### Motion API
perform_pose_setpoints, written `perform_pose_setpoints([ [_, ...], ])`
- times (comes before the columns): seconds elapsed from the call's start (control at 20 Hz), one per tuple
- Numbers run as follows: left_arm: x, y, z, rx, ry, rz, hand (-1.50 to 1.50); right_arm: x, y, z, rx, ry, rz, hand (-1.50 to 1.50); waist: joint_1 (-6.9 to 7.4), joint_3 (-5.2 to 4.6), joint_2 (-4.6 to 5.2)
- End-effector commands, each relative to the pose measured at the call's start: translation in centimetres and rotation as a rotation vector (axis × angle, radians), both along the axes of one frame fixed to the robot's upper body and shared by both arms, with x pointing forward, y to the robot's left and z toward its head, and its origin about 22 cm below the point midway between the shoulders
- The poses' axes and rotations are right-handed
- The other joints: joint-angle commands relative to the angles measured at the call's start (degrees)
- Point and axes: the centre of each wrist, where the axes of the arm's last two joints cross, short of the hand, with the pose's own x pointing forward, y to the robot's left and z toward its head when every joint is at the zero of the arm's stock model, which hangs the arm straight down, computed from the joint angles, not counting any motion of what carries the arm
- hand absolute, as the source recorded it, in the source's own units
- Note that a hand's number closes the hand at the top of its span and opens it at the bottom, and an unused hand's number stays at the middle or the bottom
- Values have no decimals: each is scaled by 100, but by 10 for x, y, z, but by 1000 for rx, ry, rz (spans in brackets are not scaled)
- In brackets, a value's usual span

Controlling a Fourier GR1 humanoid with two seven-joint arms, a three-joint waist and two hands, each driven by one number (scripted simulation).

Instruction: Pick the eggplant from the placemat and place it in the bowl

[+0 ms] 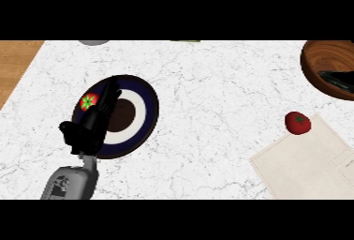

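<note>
Though the task starts at the placemat (307, 166), from the head view we see no eggplant on it. Only a tomato (298, 123) sits at its far corner. A dark shape (337, 79) lies inside the bowl (314, 58), its long axis slanting from upper left towards the view's right edge. We judge it to be the eggplant, the right hand or both, but cannot tell which, or whether anything is grasped. Our left hand (86, 131) rests over the plate (146, 112), its fingers straight and holding nothing.
</note>
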Motion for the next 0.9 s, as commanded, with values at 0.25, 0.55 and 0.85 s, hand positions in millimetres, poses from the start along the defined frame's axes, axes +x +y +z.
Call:
perform_pose_setpoints([
  [0.25, -8, -12, -2, -9, 14, -2, 0, -4, -14, 17, 166, -315, 18, -150, -17, 0, -29],
  [0.55, -17, 11, -19, 2, 17, 31, 0, -16, -34, 30, 287, -335, -22, -150, -88, -14, -61],
  [0.85, 7, 10, 1, 9, 12, 34, 0, -49, -73, 27, 445, -380, 9, -150, -189, -9, -64],
])
